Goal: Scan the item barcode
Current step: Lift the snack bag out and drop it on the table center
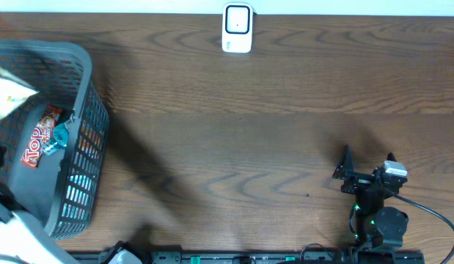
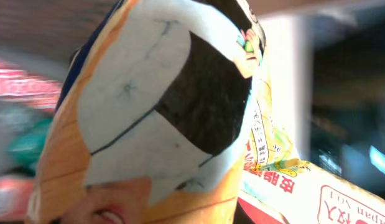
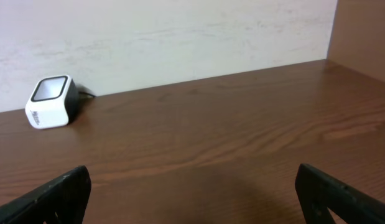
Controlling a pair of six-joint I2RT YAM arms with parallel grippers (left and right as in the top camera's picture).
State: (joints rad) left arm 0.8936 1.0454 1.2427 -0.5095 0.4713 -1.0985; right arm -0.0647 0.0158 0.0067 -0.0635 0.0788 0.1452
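Snack packet (image 2: pixel 161 93) in closed left gripper, above basket (image 1: pixel 89 158)

The snack bag (image 2: pixel 161 106) sits so close to the left wrist camera that it hides the left gripper. From above it is a blur, and the basket (image 1: pixel 87 139) runs off the left edge (the bag too).

Overhead top-down; R wrist low, both see scanner (image 1: pixel 237 28)
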